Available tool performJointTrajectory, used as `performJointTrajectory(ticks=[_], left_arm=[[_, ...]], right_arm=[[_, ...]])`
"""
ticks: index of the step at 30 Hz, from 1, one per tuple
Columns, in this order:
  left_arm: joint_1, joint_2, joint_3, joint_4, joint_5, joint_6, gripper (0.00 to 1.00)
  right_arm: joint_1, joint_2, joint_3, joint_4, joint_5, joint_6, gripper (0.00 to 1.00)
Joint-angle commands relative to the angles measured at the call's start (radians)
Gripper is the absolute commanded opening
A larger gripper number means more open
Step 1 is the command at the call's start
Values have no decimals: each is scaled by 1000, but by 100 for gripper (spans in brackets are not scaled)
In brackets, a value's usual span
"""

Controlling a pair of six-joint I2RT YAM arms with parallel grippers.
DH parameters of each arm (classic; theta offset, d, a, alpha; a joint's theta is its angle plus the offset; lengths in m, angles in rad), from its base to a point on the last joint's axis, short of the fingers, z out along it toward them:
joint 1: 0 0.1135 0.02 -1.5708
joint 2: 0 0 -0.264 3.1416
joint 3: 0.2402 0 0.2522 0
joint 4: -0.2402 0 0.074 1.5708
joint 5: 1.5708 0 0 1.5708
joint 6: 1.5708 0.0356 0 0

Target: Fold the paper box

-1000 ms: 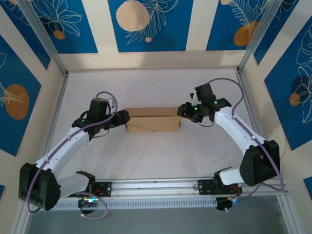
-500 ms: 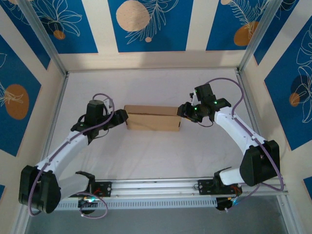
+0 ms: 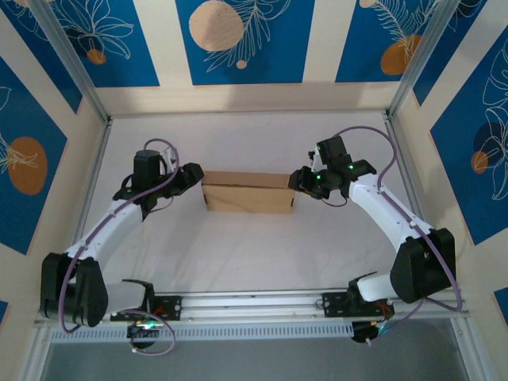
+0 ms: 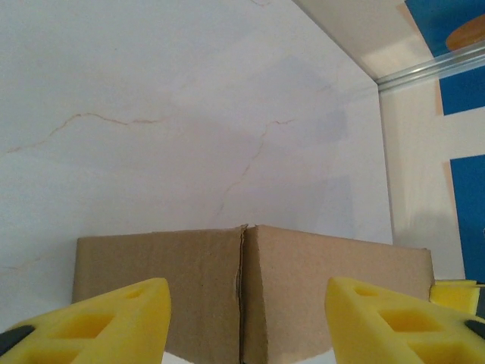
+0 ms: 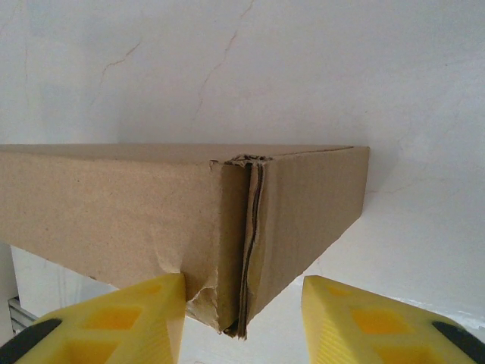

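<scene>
White marbled table [image 3: 254,254], blue patterned walls [image 3: 238,40]

The work surface was a white table [image 3: 254,254] with faint brown veining, marble-like, seen closely in both wrist views. It was bounded by blue patterned walls with aluminium framing at the corners. One item lay directly on it: the paper box [image 3: 248,192], plain brown cardboard, closed and rectangular, resting flat near the centre with its long side running left to right.

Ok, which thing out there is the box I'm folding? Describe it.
Look at the white table, midway between the two arms. The paper box lies there, a flat closed rectangle. It is plain brown cardboard, the one brown thing on the white surface.
</scene>
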Motion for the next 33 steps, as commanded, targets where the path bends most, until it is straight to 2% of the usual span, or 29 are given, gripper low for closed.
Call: performJointTrajectory(ticks=[1, 13, 20, 27, 33], left_arm=[[12, 7, 12, 47, 39, -9, 56], [11, 24, -182, 154, 39, -80, 44], [12, -21, -254, 78, -53, -83, 35], [10, -7, -285, 67, -62, -78, 30], [-3, 13, -262, 53, -69, -53, 28]], right_arm=[[6, 34, -9, -91, 41, -28, 45], [7, 54, -1, -84, 37, -26, 44], [8, 59, 4, -86, 51, -28, 44], [9, 75, -29, -60, 43, -17, 44], [11, 115, -40, -57, 42, -18, 30]])
